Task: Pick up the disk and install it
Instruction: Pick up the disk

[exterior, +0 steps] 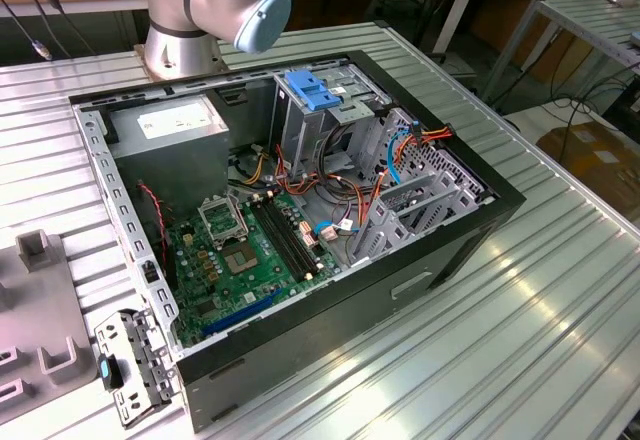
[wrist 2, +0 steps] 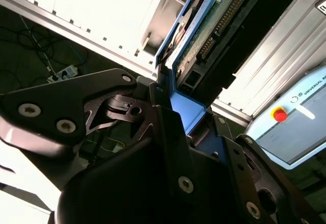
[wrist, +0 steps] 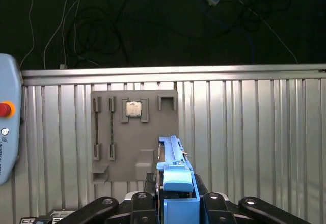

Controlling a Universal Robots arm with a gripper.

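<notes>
The disk, with a blue frame round its edges, sits on edge between the jaws, which are closed tight on its lower end. In the first wrist view it is held up over the ribbed metal desk, just beside a grey holder plate carrying a small square chip. In the exterior view, the open computer case lies on the desk with the arm at its far end.
</notes>
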